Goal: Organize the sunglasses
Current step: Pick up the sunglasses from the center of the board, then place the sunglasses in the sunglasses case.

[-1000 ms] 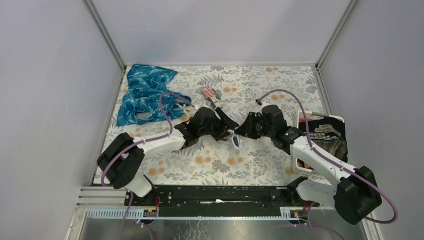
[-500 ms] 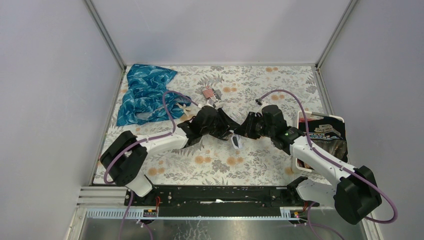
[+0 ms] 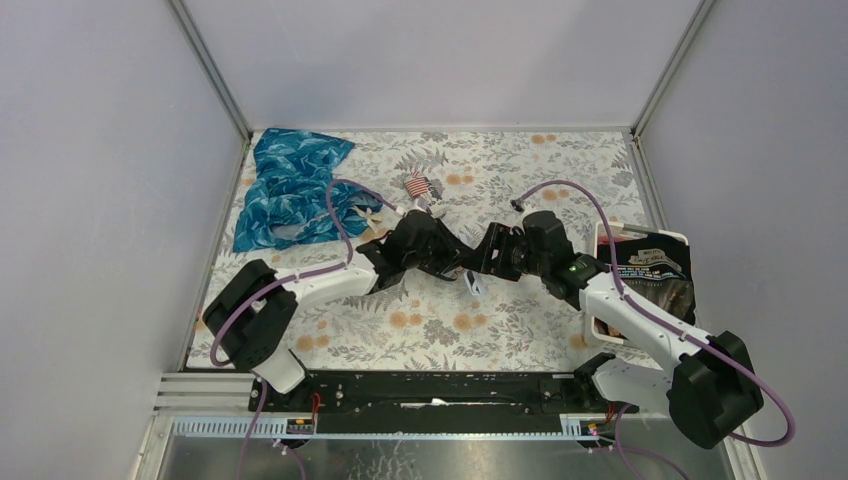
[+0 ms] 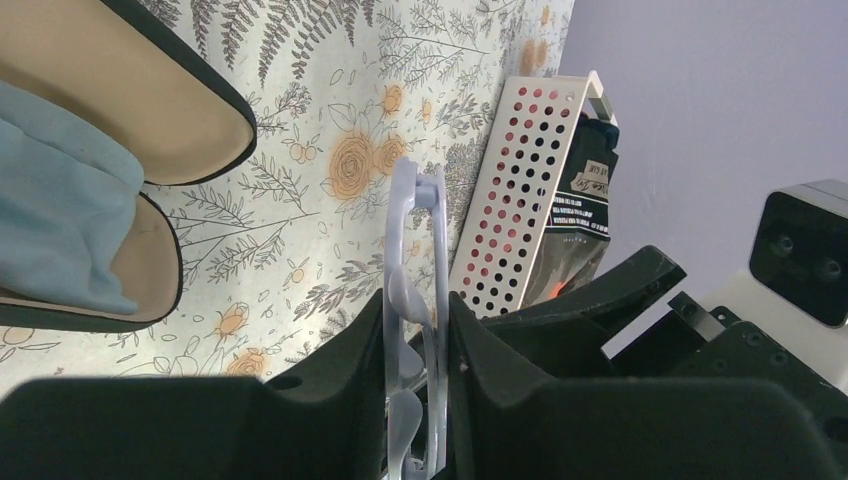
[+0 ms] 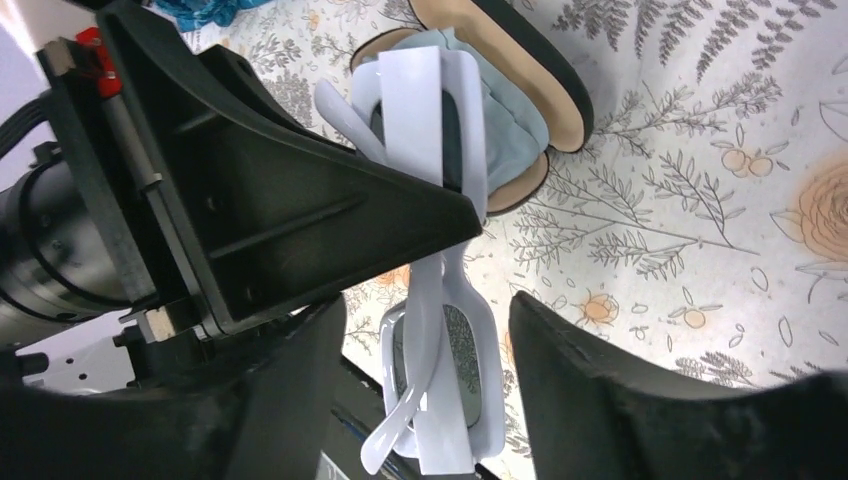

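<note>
Over the middle of the surface (image 3: 520,170), we see the left gripper (image 4: 418,305) with jaws now pinching the white-framed sunglasses (image 5: 415,100), while the right gripper (image 5: 425,310) has just spread its jaws wide, completing the handover.

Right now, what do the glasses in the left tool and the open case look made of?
The glasses look like glossy white plastic: thick moulded arms, faintly translucent in the left wrist view. The case shows a black shell and matte tan lining, perhaps suede-like; the pale blue cloth inside looks soft fabric.
</note>
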### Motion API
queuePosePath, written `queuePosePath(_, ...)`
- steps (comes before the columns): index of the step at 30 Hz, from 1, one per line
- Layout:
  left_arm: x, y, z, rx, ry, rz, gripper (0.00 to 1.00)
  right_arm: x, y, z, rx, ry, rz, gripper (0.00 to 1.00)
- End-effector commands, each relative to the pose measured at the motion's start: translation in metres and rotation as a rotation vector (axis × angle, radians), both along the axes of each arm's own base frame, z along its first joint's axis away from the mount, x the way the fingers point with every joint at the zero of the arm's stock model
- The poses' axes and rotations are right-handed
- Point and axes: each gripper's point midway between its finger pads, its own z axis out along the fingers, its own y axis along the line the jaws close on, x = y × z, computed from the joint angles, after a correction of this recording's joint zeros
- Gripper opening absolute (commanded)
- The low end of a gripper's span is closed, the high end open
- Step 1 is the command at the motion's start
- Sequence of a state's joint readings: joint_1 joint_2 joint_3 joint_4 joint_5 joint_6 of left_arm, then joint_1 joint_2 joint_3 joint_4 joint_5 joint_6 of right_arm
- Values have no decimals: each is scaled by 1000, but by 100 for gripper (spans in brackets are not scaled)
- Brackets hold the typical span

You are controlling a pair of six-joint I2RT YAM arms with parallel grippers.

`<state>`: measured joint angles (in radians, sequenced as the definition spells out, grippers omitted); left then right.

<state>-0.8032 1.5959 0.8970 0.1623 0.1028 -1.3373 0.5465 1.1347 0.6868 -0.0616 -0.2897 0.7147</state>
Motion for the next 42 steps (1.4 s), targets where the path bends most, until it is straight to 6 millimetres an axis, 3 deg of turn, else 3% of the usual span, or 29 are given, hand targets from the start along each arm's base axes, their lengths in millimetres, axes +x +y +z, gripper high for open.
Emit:
queuePosePath(1,4,0,1,64,-31,-10,22,8,0,20,3,-65,-19,73)
queuePosePath(7,22,25,3,288,-108,-7,22,15,-28,42,-101,-153,-110,82)
queuePosePath(15,60,59,58,648,-452,-135,27,25,-90,56,-250,-220,-357,86)
queuePosePath(21,84,90,83,955,-636,-203,31,23,-108,62,-241,-258,-427,88)
queuePosePath(25,86,97,73,1089,-705,-291,32,23,-110,55,-258,-238,-426,88)
queuePosePath(30,83,95,46,1297,-831,-424,33,22,-108,47,-254,-216,-413,88)
queuePosePath(37,84,87,3,1448,-947,-630,33,21,-112,41,-267,-206,-415,88)
queuePosePath(42,86,79,-1,1469,-1033,-693,32,21,-117,43,-288,-209,-420,88)
